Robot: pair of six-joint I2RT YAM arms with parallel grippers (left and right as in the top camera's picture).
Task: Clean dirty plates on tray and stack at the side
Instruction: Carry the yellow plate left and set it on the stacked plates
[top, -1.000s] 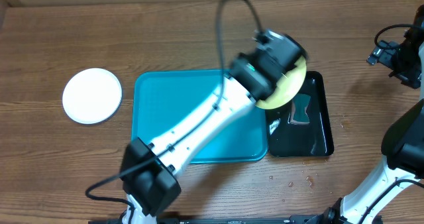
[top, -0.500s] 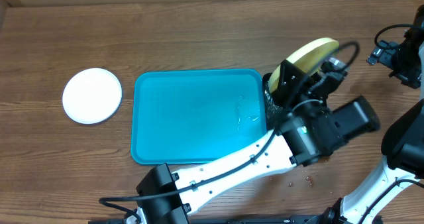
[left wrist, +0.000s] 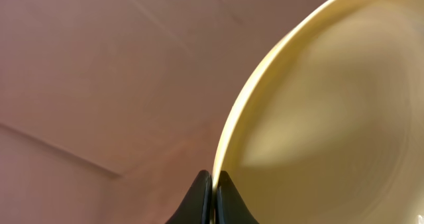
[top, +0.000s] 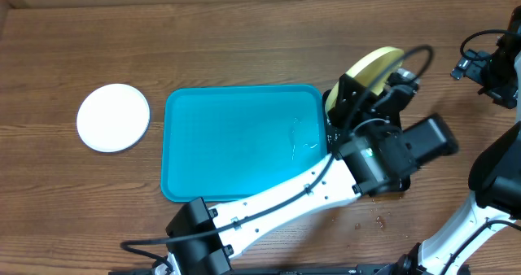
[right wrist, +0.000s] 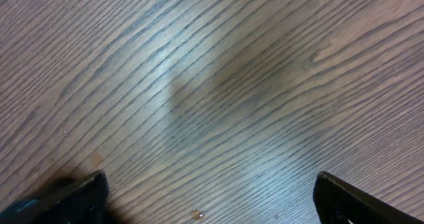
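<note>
Yellow-green plate (top: 369, 66) pinched at its rim by left gripper (left wrist: 213, 182); right gripper (right wrist: 211, 197) spread wide, empty.

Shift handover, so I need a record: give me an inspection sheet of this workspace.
Surface: brown wooden table, small specks near front.
Job's things: pale yellow-green round plastic plate held on edge; white round plate flat on table; bright cyan rectangular plastic tray, no plate on it; glossy black tray, mostly hidden by arm.
Grippers: left end effector shut on yellow-green plate's rim; right end effector open over bare wood.
Cables: black cable loops beside that plate.
Surroundings: nothing seen.
</note>
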